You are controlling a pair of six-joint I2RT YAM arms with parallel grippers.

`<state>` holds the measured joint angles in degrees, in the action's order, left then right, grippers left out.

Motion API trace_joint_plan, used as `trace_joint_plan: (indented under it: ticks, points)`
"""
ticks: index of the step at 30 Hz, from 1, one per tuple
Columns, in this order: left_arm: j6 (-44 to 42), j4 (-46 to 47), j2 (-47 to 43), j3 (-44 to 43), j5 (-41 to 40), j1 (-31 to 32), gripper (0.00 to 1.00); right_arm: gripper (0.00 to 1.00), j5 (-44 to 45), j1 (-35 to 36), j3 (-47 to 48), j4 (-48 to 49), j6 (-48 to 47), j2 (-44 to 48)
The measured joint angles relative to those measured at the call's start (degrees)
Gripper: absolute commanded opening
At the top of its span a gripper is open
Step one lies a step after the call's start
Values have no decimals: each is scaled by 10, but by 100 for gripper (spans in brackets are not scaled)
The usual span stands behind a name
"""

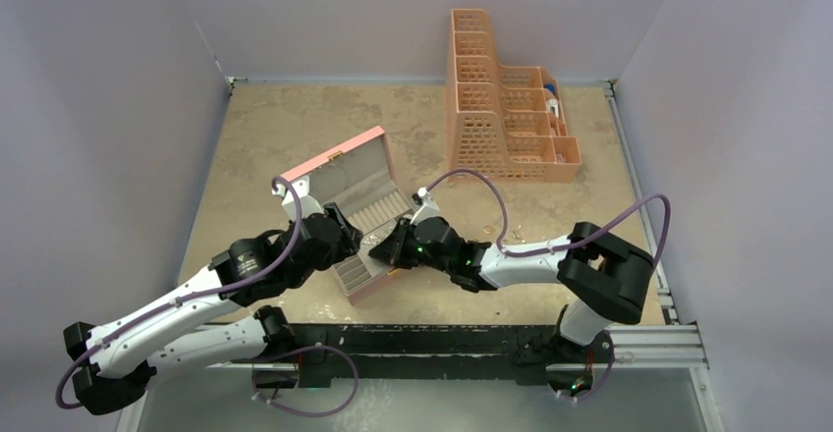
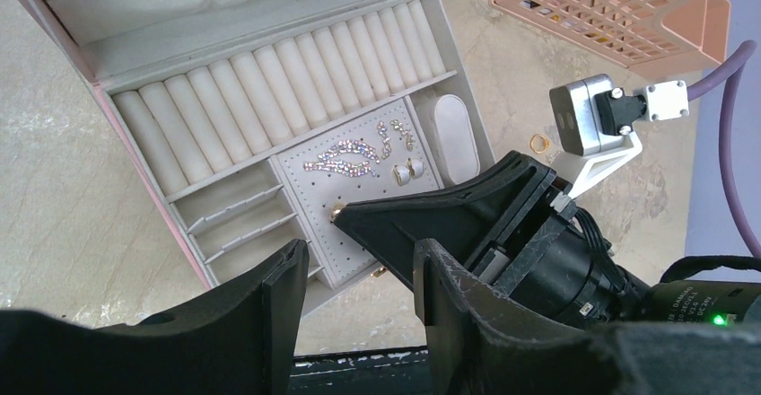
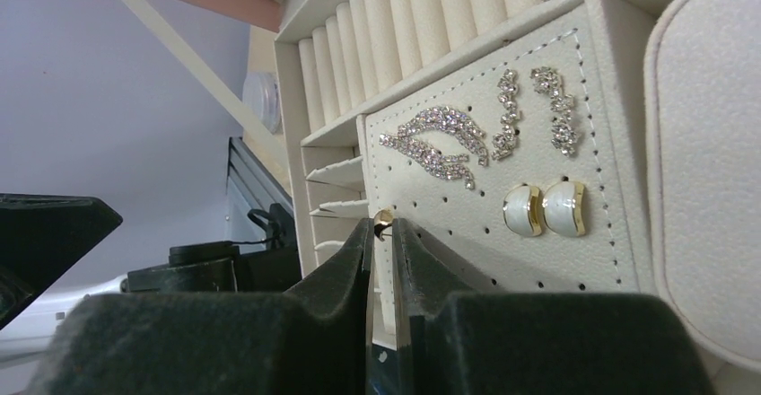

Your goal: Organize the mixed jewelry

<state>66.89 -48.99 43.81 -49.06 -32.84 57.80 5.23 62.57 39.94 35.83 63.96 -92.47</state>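
Where right claw [image 3: 383, 233] ends, gold stud [image 3: 383, 219] sits (earring panel [image 3: 547, 269])

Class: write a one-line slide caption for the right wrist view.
Right gripper, jaws nearly closed, tips at a small gold stud on the perforated earring panel beside crystal earrings and white-and-gold earrings.

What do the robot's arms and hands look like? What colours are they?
The left arm and right arm have white shells with chunky black joints. A purple cable loops along each one. The left hand and right hand are matte black, each with two flat, wedge-shaped fingers. A tiny green light glows near the right wrist, beside small white lettering.
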Motion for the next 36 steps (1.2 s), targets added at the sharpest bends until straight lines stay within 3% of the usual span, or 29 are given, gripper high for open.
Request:
trace_joint_plan:
  ticks: [14, 20, 25, 30, 33, 36]
  points:
    - [0, 0, 1, 0, 0, 0, 47, 12, 16, -3, -22, -6, 9, 20]
    - [0, 0, 1, 0, 0, 0, 47, 19, 15, -3, -27, -5, 4, 34]
    - [-2, 0, 1, 0, 0, 0, 48, 26, 18, -12, -30, -23, -12, 112]
    - [-15, 1, -1, 0, 7, 0, 51, 38, 55, -57, -27, -101, -24, 206]
    - [-21, 2, -3, 0, 13, 0, 54, 51, 101, -82, -24, -191, -26, 245]
    - [-30, 7, -9, 0, 24, 0, 59, 55, 166, -96, -23, -303, -20, 280]
